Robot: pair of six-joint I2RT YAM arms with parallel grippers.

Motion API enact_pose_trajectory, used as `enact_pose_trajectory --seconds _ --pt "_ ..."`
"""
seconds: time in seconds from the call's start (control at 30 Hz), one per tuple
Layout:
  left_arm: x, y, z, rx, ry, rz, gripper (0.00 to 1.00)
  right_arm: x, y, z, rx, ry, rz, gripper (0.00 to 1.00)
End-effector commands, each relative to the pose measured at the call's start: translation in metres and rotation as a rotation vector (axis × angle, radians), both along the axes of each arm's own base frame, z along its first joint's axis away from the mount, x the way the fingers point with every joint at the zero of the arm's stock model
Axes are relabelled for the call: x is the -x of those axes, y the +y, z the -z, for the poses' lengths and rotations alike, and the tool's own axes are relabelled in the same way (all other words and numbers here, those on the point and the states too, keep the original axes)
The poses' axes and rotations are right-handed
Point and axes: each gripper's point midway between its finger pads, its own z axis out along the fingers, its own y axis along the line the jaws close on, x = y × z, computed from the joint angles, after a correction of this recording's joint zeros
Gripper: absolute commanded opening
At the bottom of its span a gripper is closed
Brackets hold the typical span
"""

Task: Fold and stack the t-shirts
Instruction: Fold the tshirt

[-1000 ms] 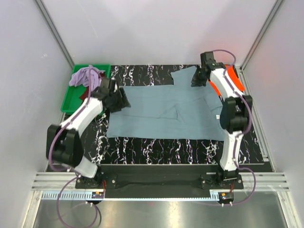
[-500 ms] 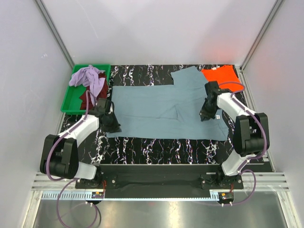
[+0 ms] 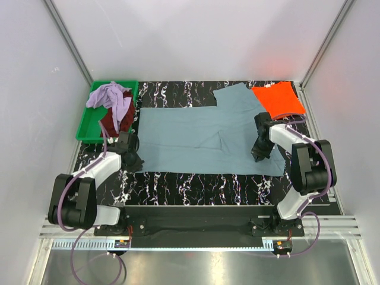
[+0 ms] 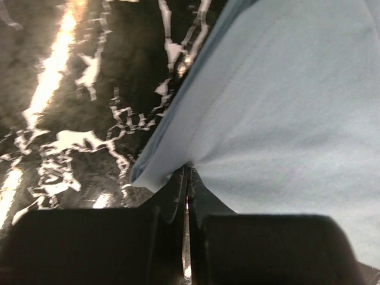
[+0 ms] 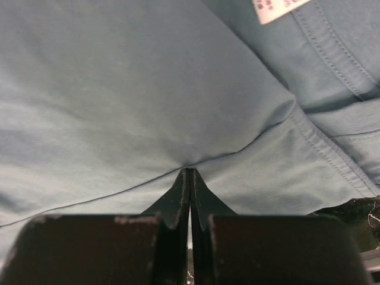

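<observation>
Tray [image 3: 88, 128] partly under lavender t-shirt [image 3: 107, 95]

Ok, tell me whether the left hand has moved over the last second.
Yes. The left hand has come nearer, from level with the green tray to past its near edge, at a corner of the blue-grey t-shirt.

White walls [image 3: 196, 35] enclose a black marbled table [image 3: 196, 184].
</observation>
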Motion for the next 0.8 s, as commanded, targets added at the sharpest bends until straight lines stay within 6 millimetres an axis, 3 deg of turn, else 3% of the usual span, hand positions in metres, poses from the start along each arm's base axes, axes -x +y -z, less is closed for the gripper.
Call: enact_pose_trajectory --seconds 0.0,0.17,0.33,0.63,0.77 --pt "0.012 0.024 0.006 -0.103 0.004 -0.079 0.00 0.002 -0.007 -0.001 0.035 -0.020 0.049 0.00" --pt "0.025 0.021 0.015 -0.071 0.028 -0.134 0.00 0.020 -0.011 0.007 0.051 0.011 0.105 0.00" --pt "0.024 0.014 0.015 -0.031 0.024 -0.134 0.00 0.032 -0.010 0.009 0.033 0.031 0.156 0.00" --pt "0.063 0.044 0.013 -0.153 0.074 -0.257 0.00 0.055 -0.013 0.011 0.036 0.032 0.189 0.00" --pt "0.076 0.059 -0.001 -0.203 0.028 -0.338 0.00 0.063 -0.015 0.008 0.037 0.025 0.193 0.00"
